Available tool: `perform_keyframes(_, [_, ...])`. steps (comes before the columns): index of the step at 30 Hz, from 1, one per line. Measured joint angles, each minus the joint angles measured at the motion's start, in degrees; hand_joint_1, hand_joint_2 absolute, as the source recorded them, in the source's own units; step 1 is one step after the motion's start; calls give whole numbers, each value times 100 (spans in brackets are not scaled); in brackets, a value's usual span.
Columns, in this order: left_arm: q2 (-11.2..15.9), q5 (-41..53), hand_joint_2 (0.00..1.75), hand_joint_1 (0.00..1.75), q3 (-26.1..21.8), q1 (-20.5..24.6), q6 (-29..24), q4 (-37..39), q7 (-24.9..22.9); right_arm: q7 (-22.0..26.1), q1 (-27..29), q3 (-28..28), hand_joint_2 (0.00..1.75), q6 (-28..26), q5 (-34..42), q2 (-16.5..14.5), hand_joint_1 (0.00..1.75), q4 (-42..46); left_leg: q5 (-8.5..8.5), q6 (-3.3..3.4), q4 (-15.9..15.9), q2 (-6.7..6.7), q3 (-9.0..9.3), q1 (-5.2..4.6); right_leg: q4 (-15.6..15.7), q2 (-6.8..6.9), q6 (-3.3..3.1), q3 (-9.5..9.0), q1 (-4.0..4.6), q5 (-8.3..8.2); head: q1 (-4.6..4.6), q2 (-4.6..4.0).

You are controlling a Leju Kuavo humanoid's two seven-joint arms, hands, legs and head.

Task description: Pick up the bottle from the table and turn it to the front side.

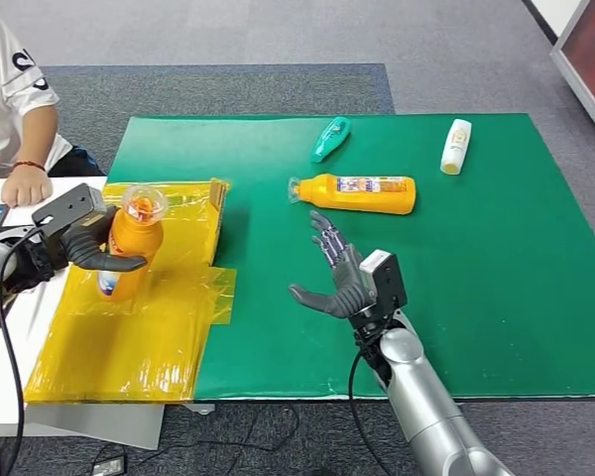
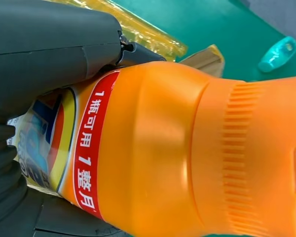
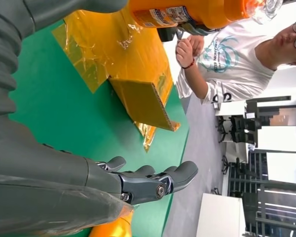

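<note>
Glossy orange plastic bottle (image 2: pixel 168 148) (ribbed at its cap end) above crinkled, shiny yellow film (image 1: pixel 130 337); matt green mat (image 1: pixel 429 297).

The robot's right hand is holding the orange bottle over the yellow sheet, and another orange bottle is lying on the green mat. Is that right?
Not quite. The left hand is holding the orange bottle over the yellow sheet, as the head view shows. The right hand is open and holds nothing. The other orange bottle does lie on the green mat.
</note>
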State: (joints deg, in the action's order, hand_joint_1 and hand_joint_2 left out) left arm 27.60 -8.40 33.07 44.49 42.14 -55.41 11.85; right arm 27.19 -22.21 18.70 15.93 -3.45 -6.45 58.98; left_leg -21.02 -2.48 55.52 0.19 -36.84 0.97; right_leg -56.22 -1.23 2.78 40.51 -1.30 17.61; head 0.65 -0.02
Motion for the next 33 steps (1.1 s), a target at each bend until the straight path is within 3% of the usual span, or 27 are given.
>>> perform_keyframes(17, [263, 19, 175, 175, 903, 749, 190, 162, -419, 19, -105, 170, 175, -8, 48, -15, 0, -238, 1, -1, 0, 0, 1, -1, 0, 0, 0, 0, 0, -1, 0, 0])
perform_keyframes(22, [206, 589, 175, 175, 1372, 1033, -408, 156, -671, 10, -88, 169, 175, -79, 32, -15, 0, -264, 1, -1, 1, -1, 2, -1, 1, 1, 0, 0, 0, -1, 0, 0])
perform_keyframes(27, [-20, 1409, 175, 175, 1838, 1374, -995, 39, -1083, -21, -28, 160, 175, -126, -56, -15, 0, -261, 1, 0, 1, -1, 3, -3, 1, 1, 2, -3, -3, -2, 1, 0])
perform_keyframes(33, [-259, 2314, 175, 175, 2215, 1573, -1237, -98, -1303, -78, 54, 128, 175, -136, -170, -15, 0, -228, 0, 0, 2, 0, 7, -4, 1, -1, 4, -4, -5, -4, -1, 0])
